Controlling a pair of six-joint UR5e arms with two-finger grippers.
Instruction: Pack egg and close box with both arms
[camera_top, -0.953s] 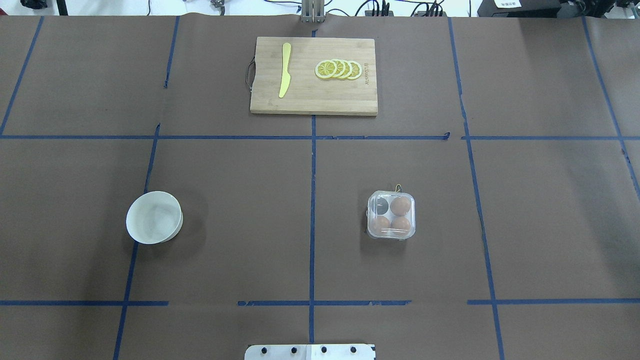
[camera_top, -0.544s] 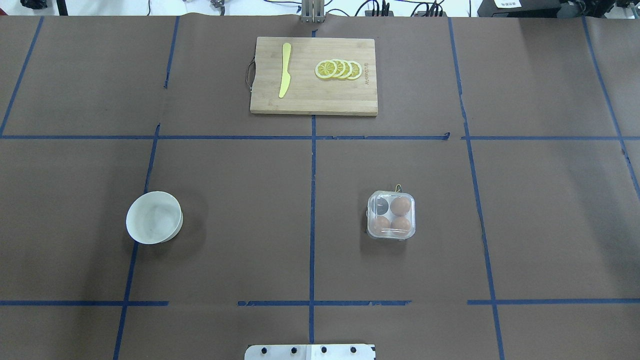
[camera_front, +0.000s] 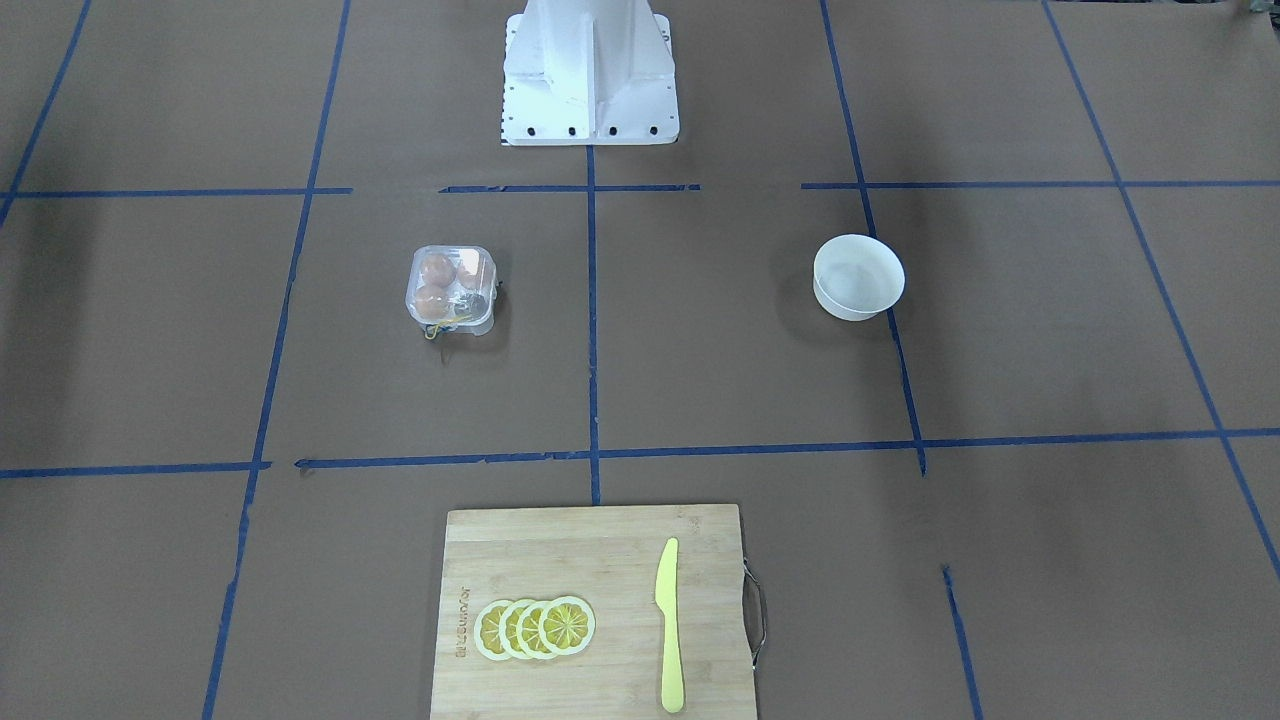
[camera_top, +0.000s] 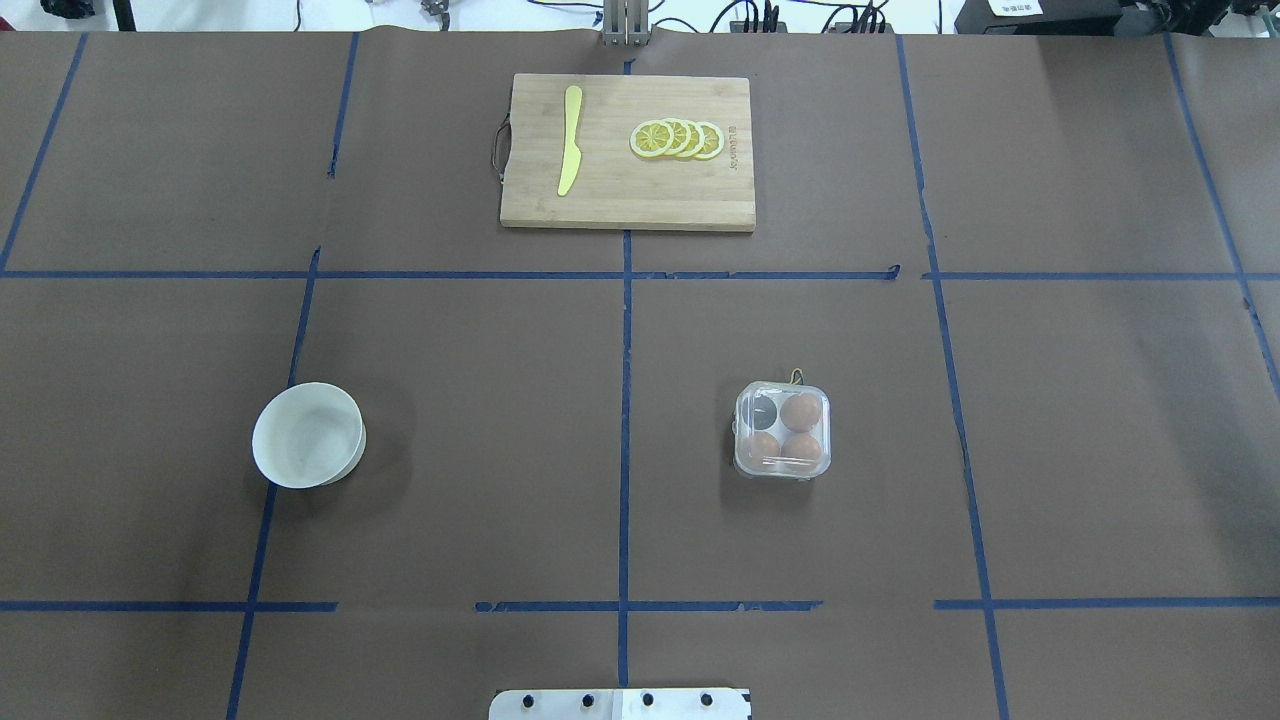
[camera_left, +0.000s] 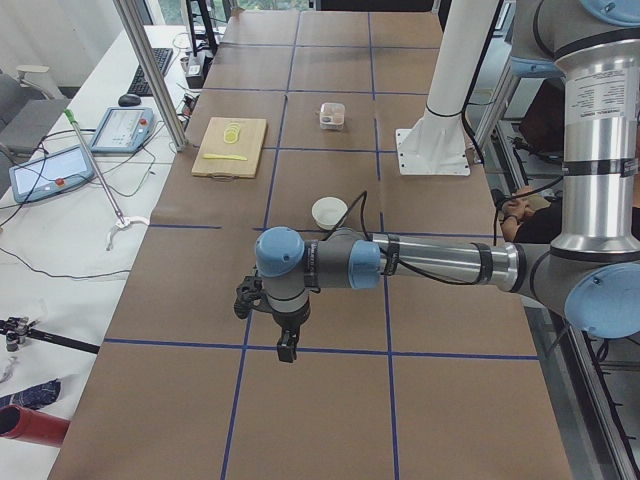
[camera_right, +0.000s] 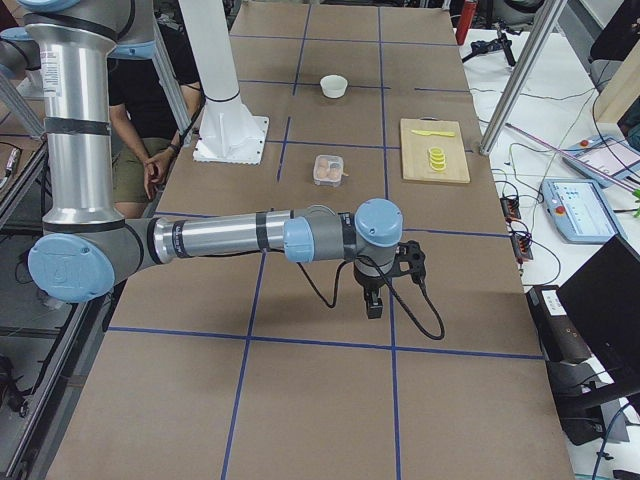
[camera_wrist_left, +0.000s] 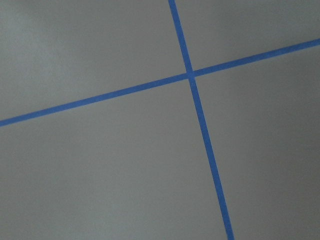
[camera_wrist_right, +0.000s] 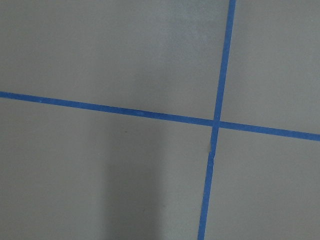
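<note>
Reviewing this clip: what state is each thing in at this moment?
box: lid looks shut; three eggs inside, fourth cup shows no egg.
bowl: upright, empty.
knife: lying flat.
left pincer: cannot tell if open.
right pincer: cannot tell.

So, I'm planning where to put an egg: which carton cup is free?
The far-left cup, seen from the robot; it looks dark, the other three hold brown eggs.

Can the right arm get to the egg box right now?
Probably yes: the box sits alone on that arm's side, and nothing lies between it and the right gripper.
</note>
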